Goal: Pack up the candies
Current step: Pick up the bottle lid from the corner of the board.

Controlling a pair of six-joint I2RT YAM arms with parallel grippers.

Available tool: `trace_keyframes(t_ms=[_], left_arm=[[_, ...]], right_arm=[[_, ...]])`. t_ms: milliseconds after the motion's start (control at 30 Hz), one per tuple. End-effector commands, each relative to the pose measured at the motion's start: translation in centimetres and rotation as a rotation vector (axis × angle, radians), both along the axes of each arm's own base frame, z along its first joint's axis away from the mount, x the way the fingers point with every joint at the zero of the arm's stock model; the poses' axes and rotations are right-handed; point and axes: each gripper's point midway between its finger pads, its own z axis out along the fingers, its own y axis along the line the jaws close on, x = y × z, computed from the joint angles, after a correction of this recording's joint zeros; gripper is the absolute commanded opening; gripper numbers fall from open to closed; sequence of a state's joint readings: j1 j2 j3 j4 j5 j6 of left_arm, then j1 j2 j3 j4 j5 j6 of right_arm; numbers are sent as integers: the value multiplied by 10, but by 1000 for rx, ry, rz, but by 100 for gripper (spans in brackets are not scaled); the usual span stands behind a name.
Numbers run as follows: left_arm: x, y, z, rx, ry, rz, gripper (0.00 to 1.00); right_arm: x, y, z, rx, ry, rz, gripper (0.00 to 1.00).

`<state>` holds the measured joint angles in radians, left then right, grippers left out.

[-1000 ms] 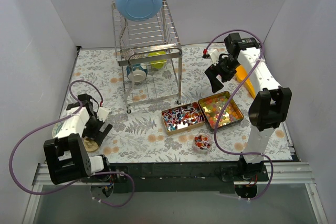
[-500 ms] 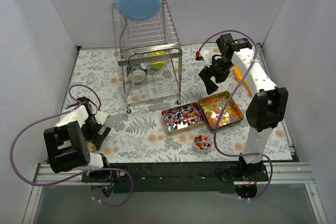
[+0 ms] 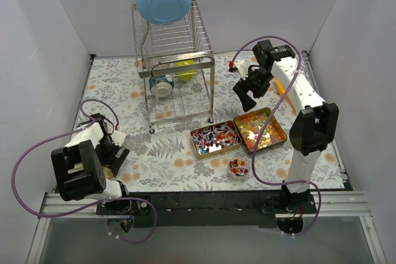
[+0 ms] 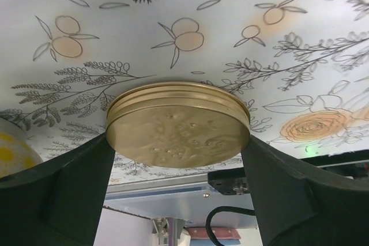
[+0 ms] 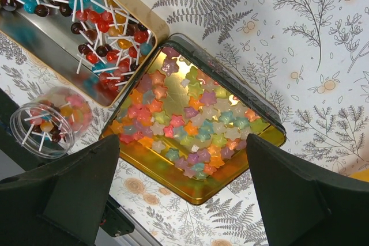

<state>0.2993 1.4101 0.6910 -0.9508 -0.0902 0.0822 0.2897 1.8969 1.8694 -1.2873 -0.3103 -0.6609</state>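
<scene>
Directly under right end effector (image 5: pixel 183 142), candies (image 5: pixel 185 120), tin (image 5: pixel 173 181)

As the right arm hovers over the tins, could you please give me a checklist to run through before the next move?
1. Right claw open and empty: ok.
2. Gold tin of star candies lies under the right claw: ok.
3. Lollipop tin uncovered, beside the gold tin: ok.
4. Clear jar off to the side of the gold tin: ok.
5. Left claw straddles the gold lid: ok.
6. Left claw's hold on the gold lid is firm: cannot tell.
</scene>
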Motion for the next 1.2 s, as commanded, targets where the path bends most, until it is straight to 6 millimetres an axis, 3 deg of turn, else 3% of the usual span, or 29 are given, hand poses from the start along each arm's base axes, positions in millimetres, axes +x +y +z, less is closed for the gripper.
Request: trace_keyframes(t_ms=[0, 233, 433, 533, 700, 867, 933, 1167], left_arm=[[49, -10, 17, -91, -189, -19, 75], [80, -39, 54, -226, -294, -43, 69], [90, -85, 98, -374, -354, -141, 68], [81, -112, 122, -473, -372, -199, 68], [43, -165, 165, -675, -381, -357, 70], [3, -207, 176, -756, -375, -566, 72], [-7, -220, 179, -809, -349, -555, 71], [-23, -281, 187, -870, -288, -698, 71]], right_arm=[[0, 2, 13, 6, -39, 4, 98], [3, 1, 19, 7, -72, -3, 98], [10, -4, 23, -17, -115, -22, 98], [24, -12, 30, -36, -170, -70, 98], [46, -38, 46, -52, -241, -178, 98], [59, -88, 55, -60, -271, -312, 98], [59, -105, 55, -59, -270, -352, 98], [55, -121, 61, -66, -292, -379, 98]])
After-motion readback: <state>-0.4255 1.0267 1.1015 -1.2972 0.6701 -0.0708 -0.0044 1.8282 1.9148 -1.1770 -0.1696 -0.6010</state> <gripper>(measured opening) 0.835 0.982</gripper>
